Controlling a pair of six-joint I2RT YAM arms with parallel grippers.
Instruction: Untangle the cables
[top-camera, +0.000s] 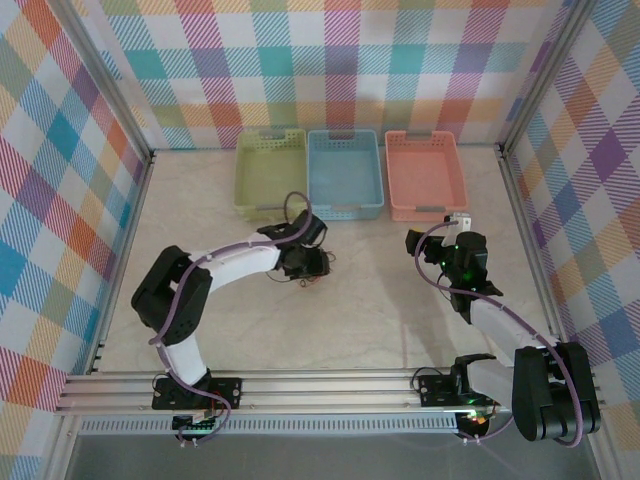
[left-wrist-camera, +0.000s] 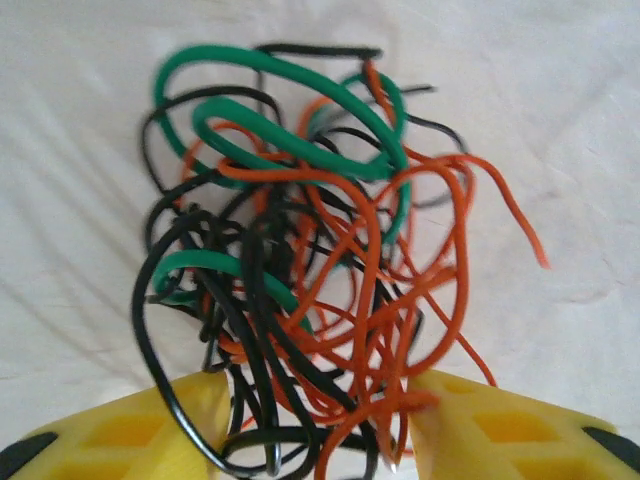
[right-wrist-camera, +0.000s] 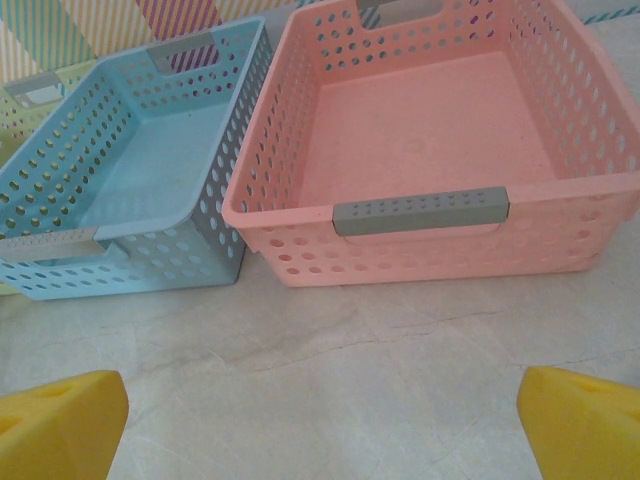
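Pale bench (top-camera: 360, 310) is carrying the cables (left-wrist-camera: 310, 260), bunched on the near side of the blue basket (top-camera: 345, 172). Left tool (left-wrist-camera: 315, 435) is straddling several strands, jaws apart; right tool (right-wrist-camera: 320, 425) is gaping wide, empty. Risk: closing on many strands together is likely tightening the knot, lifting 1 clump.
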